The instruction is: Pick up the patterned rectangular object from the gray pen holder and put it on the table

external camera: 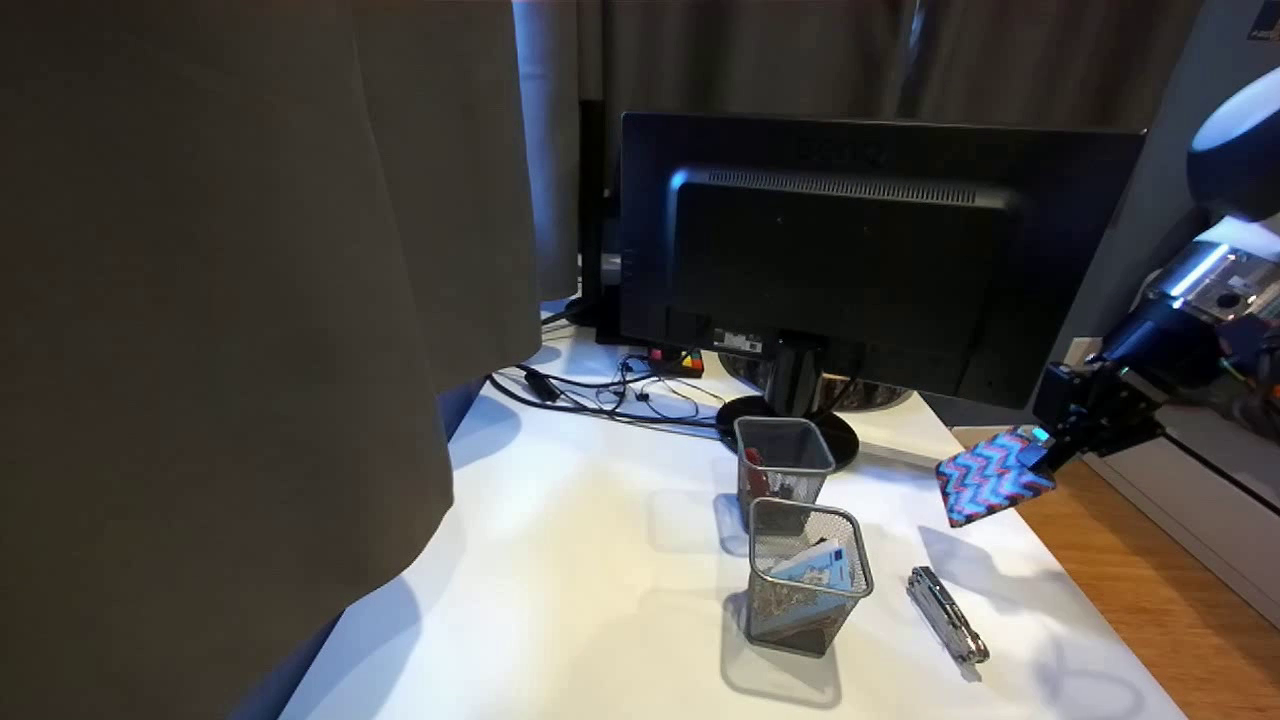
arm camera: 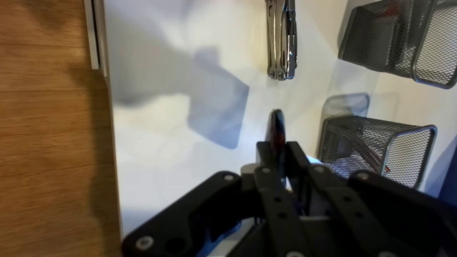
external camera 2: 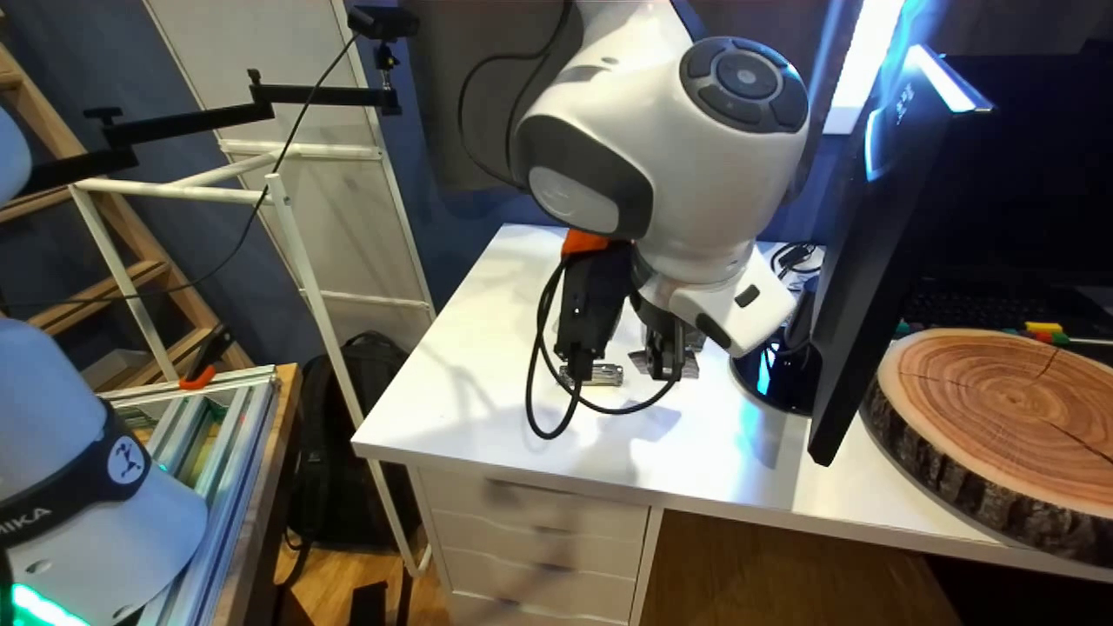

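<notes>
Gripper [arm camera: 279, 152] pinching the card [external camera: 985, 478] by one side, likely leaving the rest free to lay down. The card hangs tilted above the table [external camera: 600, 560], near the edge over the drawers [external camera 2: 535, 539], apart from both mesh cups [external camera: 800, 610], perhaps for landing room.

We see the patterned rectangular object [external camera: 988, 482] pinched in the gripper [external camera: 1040, 455] above the white table [external camera: 590, 560].
Tilted and apart from the surface, it hangs near the table's edge, a shadow [external camera: 972, 565] lying below it. We find a metal multitool [external camera: 946, 614] near the nearer gray mesh cup [external camera: 795, 622], which holds a blue-and-white sheet [external camera: 822, 566]; behind that stands a farther mesh cup [external camera: 787, 440] with something red [external camera: 756, 476] inside, in front of a black monitor [external camera: 840, 260], its back to us.
</notes>
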Controlling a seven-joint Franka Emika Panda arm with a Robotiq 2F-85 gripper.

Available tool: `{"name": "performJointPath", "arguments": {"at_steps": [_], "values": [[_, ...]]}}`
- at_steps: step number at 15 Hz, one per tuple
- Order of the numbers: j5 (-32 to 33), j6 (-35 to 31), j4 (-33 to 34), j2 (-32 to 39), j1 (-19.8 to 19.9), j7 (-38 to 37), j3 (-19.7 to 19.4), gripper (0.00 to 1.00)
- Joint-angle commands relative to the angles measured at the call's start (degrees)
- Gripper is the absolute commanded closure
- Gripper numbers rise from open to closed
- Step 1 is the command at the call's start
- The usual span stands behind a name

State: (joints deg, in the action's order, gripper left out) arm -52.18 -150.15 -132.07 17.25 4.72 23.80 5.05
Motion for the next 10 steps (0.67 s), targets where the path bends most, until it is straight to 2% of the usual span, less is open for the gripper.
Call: {"name": "performJointPath", "arguments": {"at_steps": [1, 10], "values": [[-3.7, 1.4, 4.8, 5.7, 1.7, 5.6, 1.3, 0.96], [-11.3, 0.4, 11.9, 14.5, 2.2, 8.9, 3.3, 0.96]]}}
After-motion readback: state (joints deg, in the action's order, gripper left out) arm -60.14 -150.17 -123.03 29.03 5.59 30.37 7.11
